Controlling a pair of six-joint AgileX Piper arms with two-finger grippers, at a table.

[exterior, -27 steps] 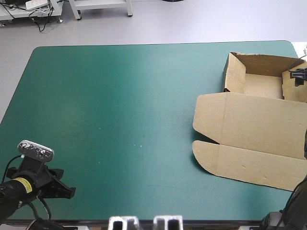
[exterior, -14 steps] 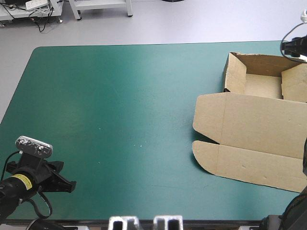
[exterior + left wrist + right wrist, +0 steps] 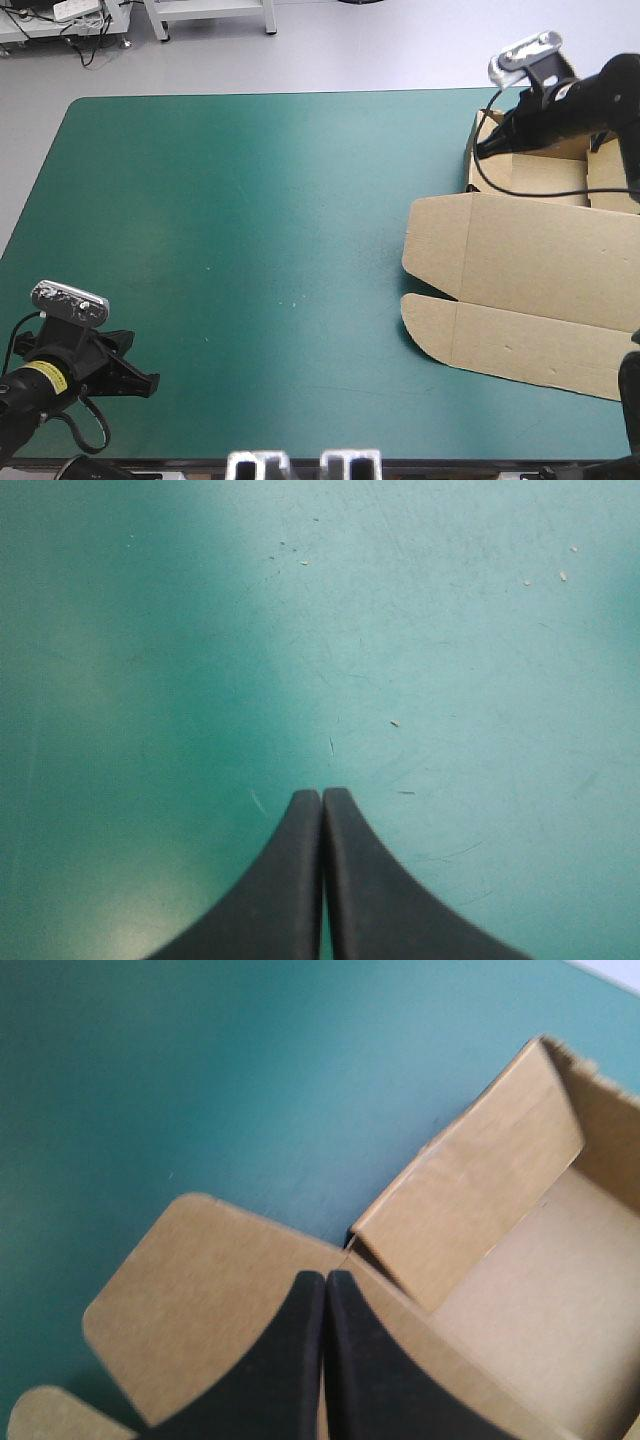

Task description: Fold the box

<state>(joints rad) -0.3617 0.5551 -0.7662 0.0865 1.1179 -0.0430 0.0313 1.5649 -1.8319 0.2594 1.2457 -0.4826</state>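
Teal-green cover (image 3: 250, 200) bears the brown box (image 3: 540, 270), lid flat.

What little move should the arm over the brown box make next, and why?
Probably move the right pincer away from the raised side wall of the box, back to the front right edge of the table, as its work there is done: its fingers are shut, poised where that wall meets the flat lid. The left pincer, shut too, is far off over bare teal-green cover.
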